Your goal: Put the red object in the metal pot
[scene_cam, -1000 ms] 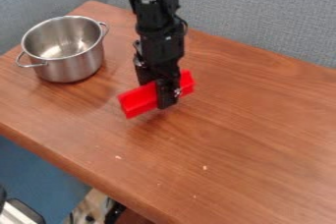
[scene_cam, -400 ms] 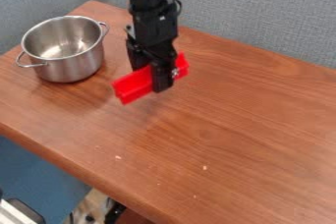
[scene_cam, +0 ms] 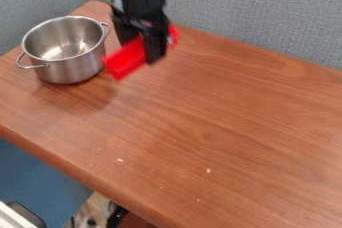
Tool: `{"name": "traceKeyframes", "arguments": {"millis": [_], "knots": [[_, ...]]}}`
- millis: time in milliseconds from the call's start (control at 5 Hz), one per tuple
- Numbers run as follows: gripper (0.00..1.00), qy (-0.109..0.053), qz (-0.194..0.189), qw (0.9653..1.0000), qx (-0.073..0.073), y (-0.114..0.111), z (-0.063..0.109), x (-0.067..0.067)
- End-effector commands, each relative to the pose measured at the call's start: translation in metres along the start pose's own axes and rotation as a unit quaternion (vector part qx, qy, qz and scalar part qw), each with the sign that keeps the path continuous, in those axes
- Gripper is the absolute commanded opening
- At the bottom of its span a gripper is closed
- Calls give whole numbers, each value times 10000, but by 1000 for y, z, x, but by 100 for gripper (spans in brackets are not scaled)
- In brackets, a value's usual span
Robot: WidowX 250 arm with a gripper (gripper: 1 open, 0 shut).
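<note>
Already gripped: red block (scene_cam: 126, 60) clamped crosswise in claw (scene_cam: 144, 52), jaws parted only by block's width, apparently lifted off worktop (scene_cam: 201, 137). Left to do: carry to metal pot (scene_cam: 64, 49) near worktop's far-left corner, lower, release.

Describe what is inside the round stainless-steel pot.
The visible inner wall of the round stainless-steel pot is bare shiny metal, with nothing seen in it. The near side hides part of its floor, so that part cannot be told.
</note>
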State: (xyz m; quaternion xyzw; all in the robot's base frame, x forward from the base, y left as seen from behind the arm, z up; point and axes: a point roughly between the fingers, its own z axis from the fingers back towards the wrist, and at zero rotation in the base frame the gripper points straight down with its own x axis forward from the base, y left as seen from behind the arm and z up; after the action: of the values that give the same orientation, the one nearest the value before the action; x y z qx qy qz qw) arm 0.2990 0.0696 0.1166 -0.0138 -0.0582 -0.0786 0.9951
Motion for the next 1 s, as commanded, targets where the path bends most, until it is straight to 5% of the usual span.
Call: {"name": "traceKeyframes", "arguments": {"millis": [0,400,800], "knots": [[0,-380,367,9985,165,31,33,3],[0,-465,924,9940,357,90,50,-13],[0,-137,1169,9925,343,113,16,-14]]}}
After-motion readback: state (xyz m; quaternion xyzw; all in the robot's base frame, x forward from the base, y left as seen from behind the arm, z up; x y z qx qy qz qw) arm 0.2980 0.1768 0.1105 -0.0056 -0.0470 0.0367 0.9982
